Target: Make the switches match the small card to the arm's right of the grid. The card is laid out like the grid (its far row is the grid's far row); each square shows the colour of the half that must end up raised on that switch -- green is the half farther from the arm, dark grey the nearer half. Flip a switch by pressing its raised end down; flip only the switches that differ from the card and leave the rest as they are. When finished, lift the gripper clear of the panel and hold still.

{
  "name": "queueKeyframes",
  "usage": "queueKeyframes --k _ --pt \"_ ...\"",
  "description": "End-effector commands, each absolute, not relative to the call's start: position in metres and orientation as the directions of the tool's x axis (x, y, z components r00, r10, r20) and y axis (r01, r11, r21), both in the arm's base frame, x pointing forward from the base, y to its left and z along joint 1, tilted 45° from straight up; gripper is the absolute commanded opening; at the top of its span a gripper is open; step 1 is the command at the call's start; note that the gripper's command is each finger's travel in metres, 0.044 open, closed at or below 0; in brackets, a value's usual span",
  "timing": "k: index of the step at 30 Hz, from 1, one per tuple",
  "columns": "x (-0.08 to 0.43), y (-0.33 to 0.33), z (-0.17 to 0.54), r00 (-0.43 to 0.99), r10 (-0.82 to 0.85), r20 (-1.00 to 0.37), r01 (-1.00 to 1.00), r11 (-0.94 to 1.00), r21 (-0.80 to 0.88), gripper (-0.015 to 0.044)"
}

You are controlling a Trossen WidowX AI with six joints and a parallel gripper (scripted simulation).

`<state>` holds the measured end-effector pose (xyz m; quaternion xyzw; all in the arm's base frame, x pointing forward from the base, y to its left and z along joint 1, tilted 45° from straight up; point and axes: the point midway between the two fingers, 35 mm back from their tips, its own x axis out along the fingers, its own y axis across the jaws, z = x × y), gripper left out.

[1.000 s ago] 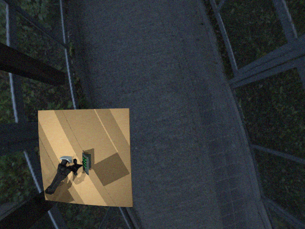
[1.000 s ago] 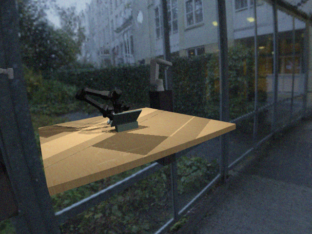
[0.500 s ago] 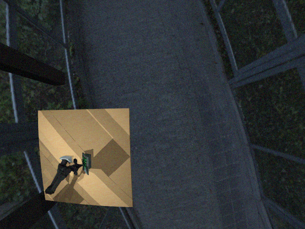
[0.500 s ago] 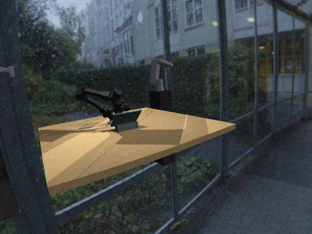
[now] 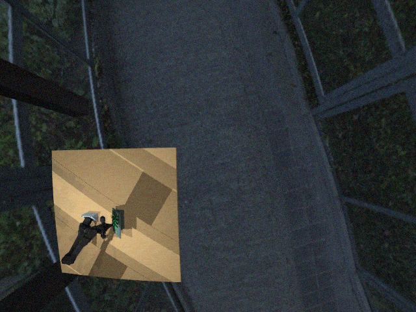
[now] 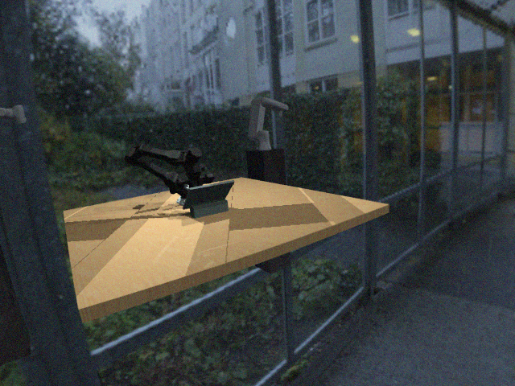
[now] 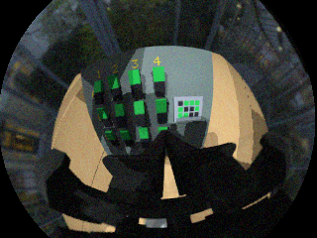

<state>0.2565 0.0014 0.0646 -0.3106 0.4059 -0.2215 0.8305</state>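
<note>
1. Grey-green and tilted, the switch panel (image 7: 155, 86) stands on the tan wooden table (image 6: 166, 249); every place below is told from this panel.
2. Yellow numerals run along the panel's far edge; 3 and 4 read plainly in the wrist view, the two to their left only faintly.
3. Rocker switches (image 7: 135, 109) sit on the panel's face in four columns, each showing a bright green half and a dark half; which half stands raised on any one of them is too small to tell.
4. On the panel's right part, just beside the fourth column, lies the small white card (image 7: 188, 107), printed with green and dark squares.
5. At the panel's near edge the black gripper (image 7: 166, 153) sits with its fingers drawn fully together and nothing between them; its tip covers the lowest switches around the third and fourth columns.
6. Whether the tip actually touches a switch cannot be told.
7. From above, the arm (image 5: 80, 238) reaches toward the panel (image 5: 117, 222) from the side away from the panel's long shadow, gripper (image 5: 108, 227) right against the panel's face.
8. In the exterior view the panel (image 6: 208, 198) shows its back, with the arm (image 6: 166, 164) folded low behind it.
</note>
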Motion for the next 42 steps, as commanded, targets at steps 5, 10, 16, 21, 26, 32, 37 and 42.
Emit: queueKeyframes --k 5,10,16,21,26,32,37,42 --pt "0.2562 0.0009 0.0626 0.571 -0.618 -0.541 0.106 0.709 -0.697 0.0" --pt "0.2565 0.0005 0.0623 0.571 -0.618 -0.541 0.106 0.709 -0.697 0.0" --pt "0.257 0.0 0.0619 0.571 -0.618 -0.541 0.106 0.709 -0.697 0.0" --pt "0.2574 -0.0004 0.0615 0.571 -0.618 -0.541 0.106 0.709 -0.697 0.0" --pt "0.2578 -0.0008 0.0612 0.571 -0.618 -0.541 0.106 0.709 -0.697 0.0" --pt "0.2583 -0.0013 0.0608 0.571 -0.618 -0.541 0.106 0.709 -0.697 0.0" --pt "0.2587 -0.0017 0.0604 0.571 -0.618 -0.541 0.106 0.709 -0.697 0.0" --pt "0.2591 -0.0021 0.0601 0.571 -0.618 -0.541 0.106 0.709 -0.697 0.0"
